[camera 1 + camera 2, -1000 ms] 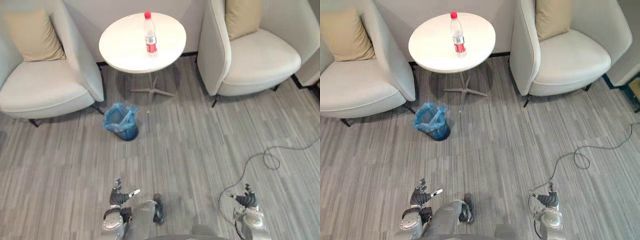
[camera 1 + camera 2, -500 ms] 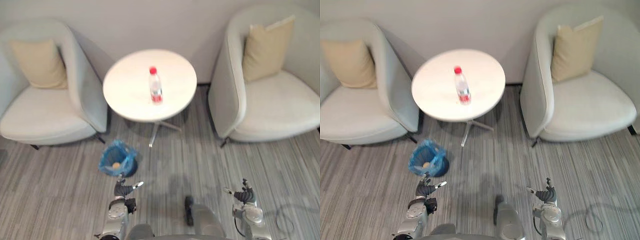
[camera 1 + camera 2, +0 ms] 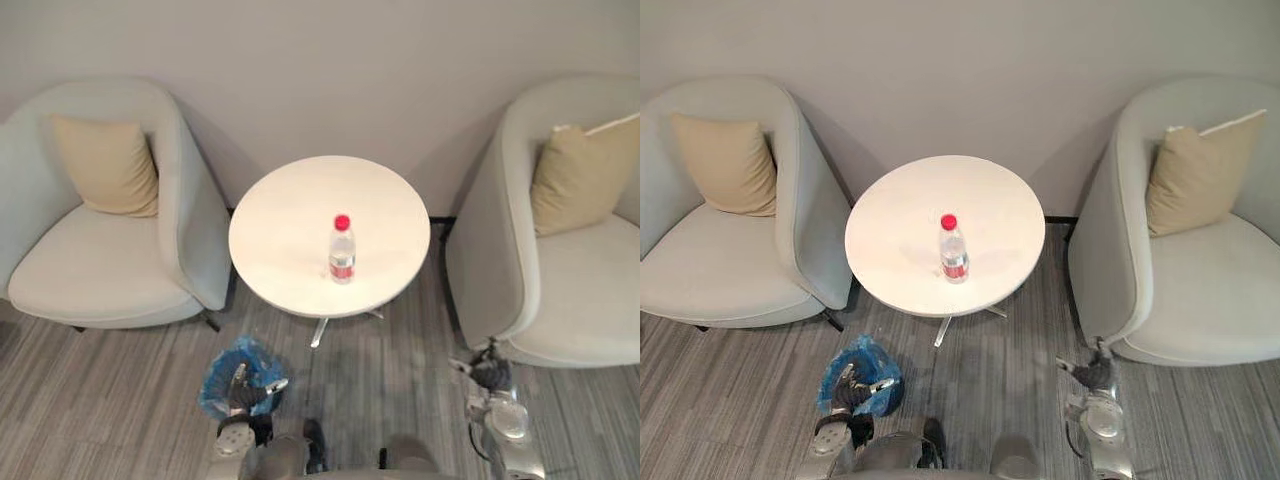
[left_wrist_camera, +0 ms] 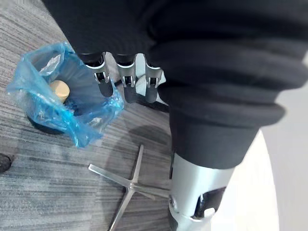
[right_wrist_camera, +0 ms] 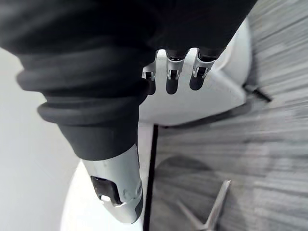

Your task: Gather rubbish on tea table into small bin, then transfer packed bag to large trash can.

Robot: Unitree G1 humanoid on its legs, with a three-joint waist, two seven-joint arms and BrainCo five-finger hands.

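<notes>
Grey floor (image 3: 390,350). Bottle (image 3: 342,255) upright mid-table (image 3: 285,215). Blue-lined bin (image 3: 213,385) at table's 7 o'clock. Left hand (image 3: 241,393) beside bin, right hand (image 3: 488,372) at 4 o'clock, both slack-fingered, empty. Gathering step barely begun, judging so; next: reach bottle.

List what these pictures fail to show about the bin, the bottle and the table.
- Bin: in the left wrist view the blue bag hides its walls and floor; in the eye views the left hand covers its near side.
- Tan lump in the bag: shape partly hidden by the bag.
- Bottle: too small to tell its fill.
- Table: its base is mostly hidden under the top.
</notes>
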